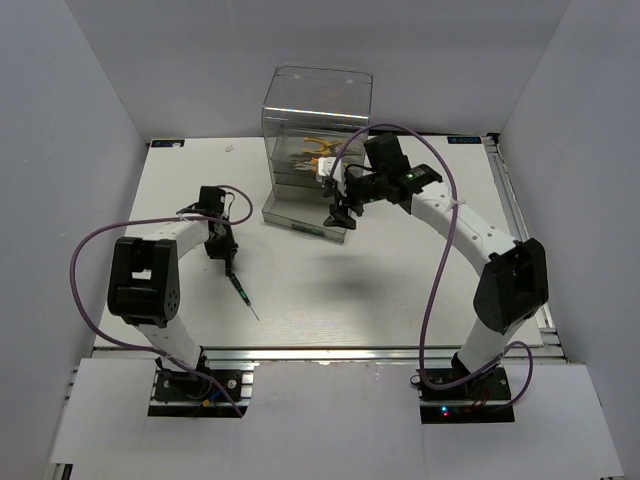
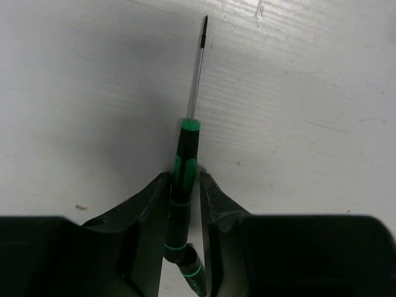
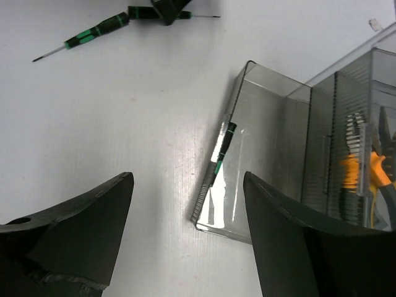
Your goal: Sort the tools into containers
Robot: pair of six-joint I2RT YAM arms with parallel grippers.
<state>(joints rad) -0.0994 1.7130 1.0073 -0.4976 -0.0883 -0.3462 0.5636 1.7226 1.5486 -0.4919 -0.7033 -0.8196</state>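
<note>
Screwdriver (image 2: pixel 185 145): on the tabletop (image 1: pixel 400 290), left of centre and well apart from the clear box (image 1: pixel 318 100). Its black-green handle sits between the fingers of the left claw (image 2: pixel 185 176).
Slip risk: the handle is slim and round. A pinch that lands off-centre could roll it out sideways, or let the tool swing tip-down once raised.
Snag risk: the thin shaft sticks far out beyond the claw, so on a careless carry it could catch a drawer wall.
Heading: in the top view the long axis runs diagonally, with the tip toward the near edge and slightly right and the handle toward the far side. From the wrist it points straight out, in line with the fingers.
Left claw state: narrowed around the handle, with one pad touching and a sliver of gap at the other. I cannot tell whether the pinch is made.
Pulled-out drawer (image 3: pixel 266 124): at the foot of the box, holding a stored screwdriver (image 3: pixel 221 151) along one wall. The pliers (image 3: pixel 359 170) sit in a drawer above.
Right claw (image 3: pixel 188 176): spread wide and empty, hanging near the drawer's front. It could crowd the left arm's approach.
</note>
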